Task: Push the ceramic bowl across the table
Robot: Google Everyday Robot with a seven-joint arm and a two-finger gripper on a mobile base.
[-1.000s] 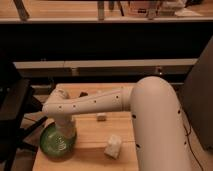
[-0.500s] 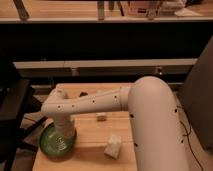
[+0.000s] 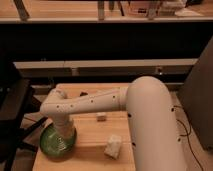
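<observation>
One bowl (image 3: 57, 142), green, sits at the table's (image 3: 90, 150) near-left corner, close to the left edge. Gripper (image 3: 63, 136) reaches down into or onto it; cannot tell more. Best pushed low against the rim, slowly, toward the far right, steering clear of two small blocks (image 3: 113, 146) (image 3: 101, 117).

No readable text, labels, brands or numbers can be made out anywhere. For reference, the claw (image 3: 61, 139) is seen down over the green ceramic bowl (image 3: 56, 144) at the worktop's (image 3: 90, 145) left edge.
</observation>
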